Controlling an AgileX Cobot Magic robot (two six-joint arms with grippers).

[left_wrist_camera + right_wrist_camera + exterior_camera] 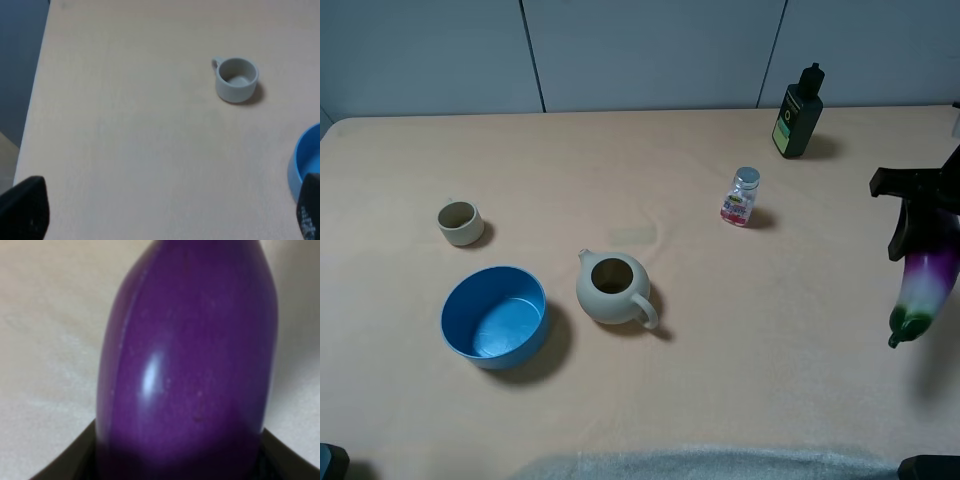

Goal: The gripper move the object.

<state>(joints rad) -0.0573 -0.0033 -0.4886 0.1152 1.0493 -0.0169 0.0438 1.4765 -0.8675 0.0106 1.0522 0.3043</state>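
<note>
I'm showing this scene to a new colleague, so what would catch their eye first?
The purple eggplant, hanging stem-down in the right hand at the scene's right edge. Next comes the bright blue bowl at front left, with the beige teapot beside it.

On the bench (pixel 650 170), a cup (pixel 460 222) sits middle left, a bowl (pixel 495 317) below it, a teapot (pixel 613 290) right of the bowl. A small bottle (pixel 742 197) stands right of centre, a larger bottle (pixel 800 112) upper right, an eggplant (pixel 928 285) at the right edge.

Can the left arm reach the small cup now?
Likely yes: the left gripper is open and empty, and the small cup stands upright with bare table around it; the blue bowl sits apart from it.
</note>
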